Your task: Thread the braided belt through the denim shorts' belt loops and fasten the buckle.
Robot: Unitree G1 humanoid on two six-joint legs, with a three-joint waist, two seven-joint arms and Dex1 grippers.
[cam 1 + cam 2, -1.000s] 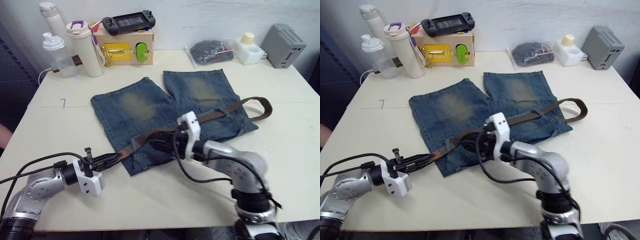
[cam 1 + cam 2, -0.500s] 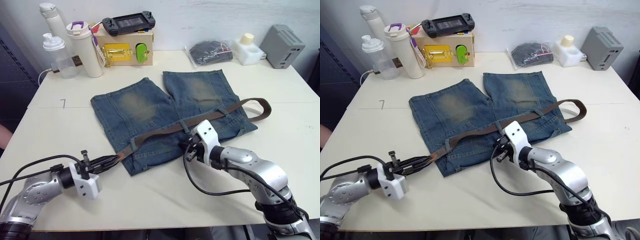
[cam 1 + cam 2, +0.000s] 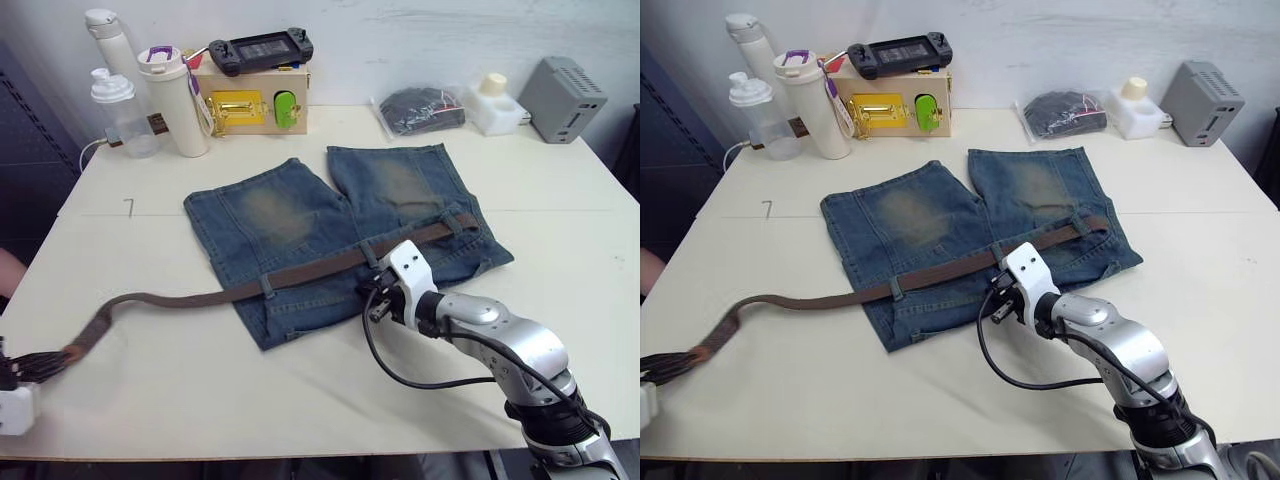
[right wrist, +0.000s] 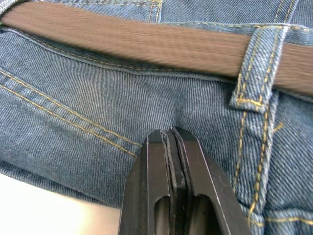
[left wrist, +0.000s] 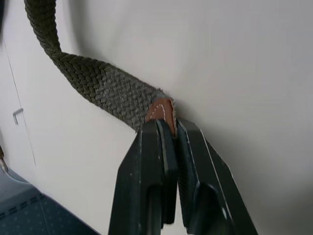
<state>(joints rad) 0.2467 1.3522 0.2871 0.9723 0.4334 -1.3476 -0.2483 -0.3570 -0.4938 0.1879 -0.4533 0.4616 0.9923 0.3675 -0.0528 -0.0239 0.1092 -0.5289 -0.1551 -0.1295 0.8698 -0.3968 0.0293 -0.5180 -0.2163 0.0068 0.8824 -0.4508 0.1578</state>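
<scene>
Braided belt (image 3: 170,299) runs from the near left edge of the counter (image 3: 330,390), where its leather tip (image 5: 161,110) is pinched between the pressed fingers of the left claw (image 5: 166,128), across bare counter and along the waistband of the denim shorts (image 3: 330,235). It passes under one belt loop (image 3: 267,286) near the left end of the waistband, another (image 4: 254,83) about midway, and seemingly a third near the right end.

The main risk is overpull. The left claw is already at the counter's edge with a long free length out, and the far end of the belt looks to sit right at the last loop; the buckle cannot be made out there, so it may be jammed against that loop or close to it. Further tension could drag the shorts sideways, bunch the waistband, or slip the small tip out of the pinch.

The right claw (image 4: 172,134), shut on a pinch of the denim, holds the shorts just below the belt. As judged, it anchors the cloth; if it lets go, the shorts would slide with the belt. If it drifts onto the strap, it would brake the pull.
</scene>
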